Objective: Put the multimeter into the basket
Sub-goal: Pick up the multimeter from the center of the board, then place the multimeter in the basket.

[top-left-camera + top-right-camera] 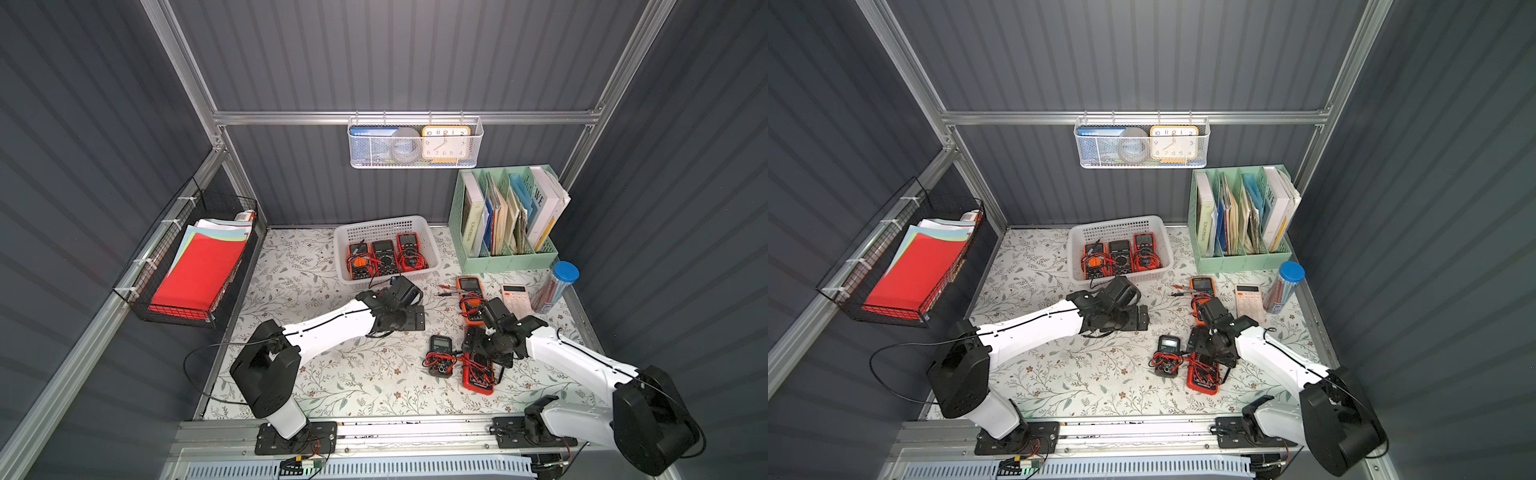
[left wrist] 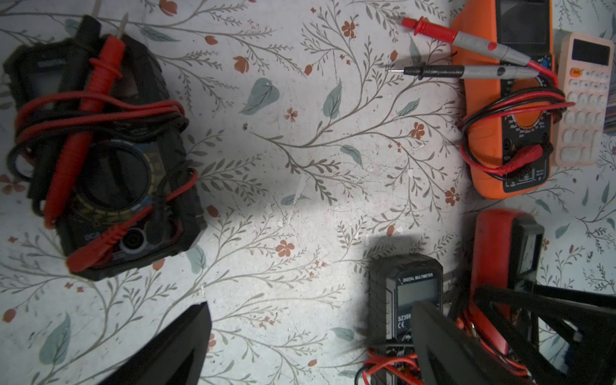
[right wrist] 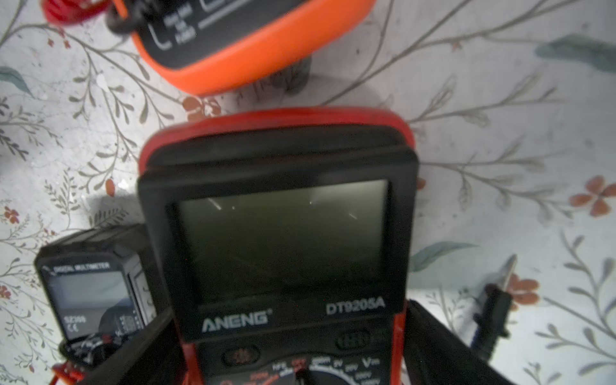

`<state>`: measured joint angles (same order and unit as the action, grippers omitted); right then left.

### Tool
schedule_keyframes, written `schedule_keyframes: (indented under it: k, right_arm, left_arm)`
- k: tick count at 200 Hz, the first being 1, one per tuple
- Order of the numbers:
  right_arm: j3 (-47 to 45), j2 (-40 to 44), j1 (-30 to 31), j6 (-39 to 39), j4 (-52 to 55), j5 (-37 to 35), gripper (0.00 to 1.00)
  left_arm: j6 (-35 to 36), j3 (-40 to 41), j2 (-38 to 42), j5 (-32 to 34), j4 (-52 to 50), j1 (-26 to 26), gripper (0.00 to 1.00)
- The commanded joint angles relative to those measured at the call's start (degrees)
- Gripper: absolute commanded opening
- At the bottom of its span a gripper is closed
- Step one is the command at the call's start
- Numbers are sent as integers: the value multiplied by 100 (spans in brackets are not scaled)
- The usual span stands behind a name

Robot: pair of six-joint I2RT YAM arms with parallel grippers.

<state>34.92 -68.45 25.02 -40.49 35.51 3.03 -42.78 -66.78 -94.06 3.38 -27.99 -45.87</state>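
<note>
Basket at 12 o'clock of table already held 3 meters. Red multimeter lay flat at abt 4 o'clock, not lifted yet. R gripper sat astride it, jaws wide; couldn't tell if pads were biting. L gripper was spread wide & empty, mid-table. Left to do: grip, carry to 12, drop. Orange meter & small black meter also out

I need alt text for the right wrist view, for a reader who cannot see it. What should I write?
A red multimeter marked ANENG, screen blank, lies on a floral tablecloth between the two black fingers of the right gripper; contact is unclear. An orange multimeter and a small black multimeter lie close by.
</note>
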Motion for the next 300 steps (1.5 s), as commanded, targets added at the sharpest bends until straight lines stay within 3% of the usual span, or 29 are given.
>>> schedule_keyframes:
  k: [1, 38, 85, 125, 167, 300]
  right_arm:
    - [20, 437, 23, -70, 573, 67, 64]
    - [334, 897, 19, -32, 884, -118, 63]
    - [929, 739, 26, 154, 961, -19, 63]
    - [1589, 465, 30, 231, 789, 179, 61]
    - [2551, -62, 162, 307, 589, 332, 61]
    - [6423, -3235, 609, 437, -210, 169, 61]
  left_arm:
    - [-72, -222, 27, 46, -38, -24, 99]
    - [-72, -343, 114, 222, -144, -26, 99]
    - [-186, -685, 186, 566, -768, 5, 99]
    - [-230, -712, 369, 512, -882, 463, 99]
    - [-21, -795, 723, 484, -1007, 1249, 99]
    - [413, -759, 1070, -34, -1297, 3108, 99]
